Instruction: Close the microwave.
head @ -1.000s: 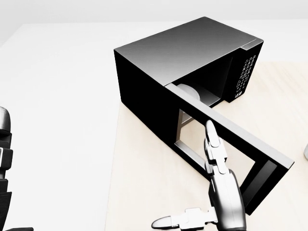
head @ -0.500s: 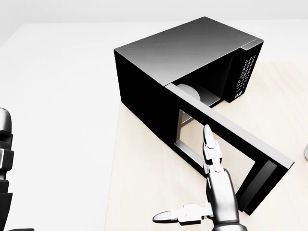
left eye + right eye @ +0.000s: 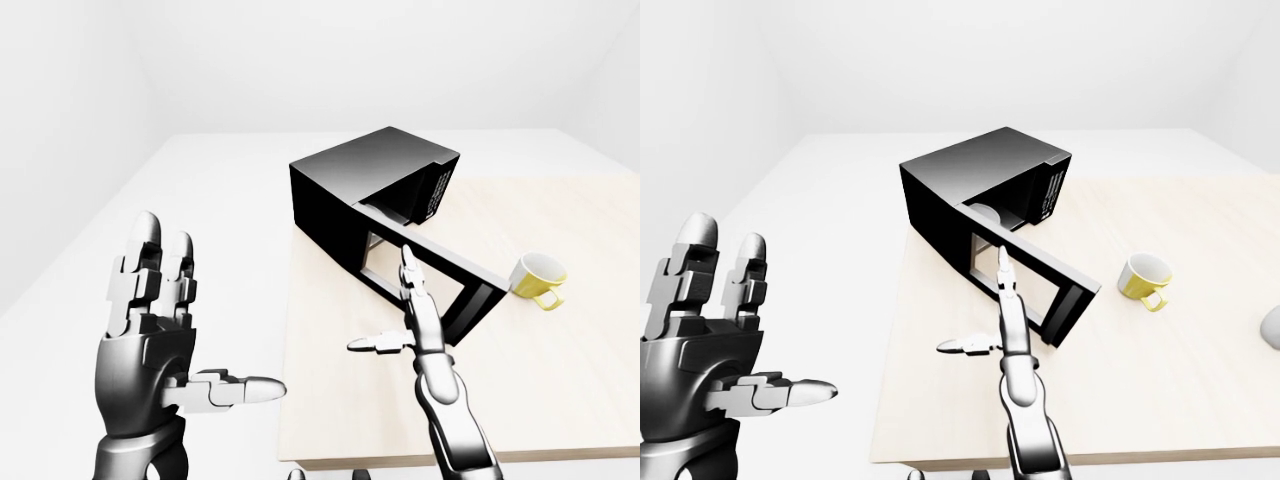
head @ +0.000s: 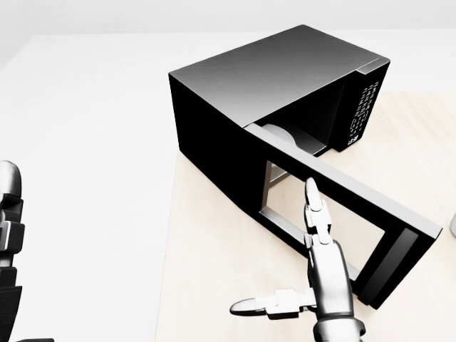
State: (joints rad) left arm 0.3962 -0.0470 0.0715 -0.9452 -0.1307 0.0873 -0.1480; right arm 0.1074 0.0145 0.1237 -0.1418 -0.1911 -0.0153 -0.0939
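Yellow mug (image 3: 538, 279) whole only in eye views

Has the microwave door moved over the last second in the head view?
Yes, slightly. The door has its free end a little further right and higher against the microwave body, which stays put. The right robot hand points at it, fingers open.

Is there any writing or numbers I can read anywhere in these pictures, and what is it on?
Control panel on the microwave: rows of small white marks, too small and blurred to read.
Yellow mug: no text visible.
Microwave door: no label or brand visible.
Nothing else carries readable text.
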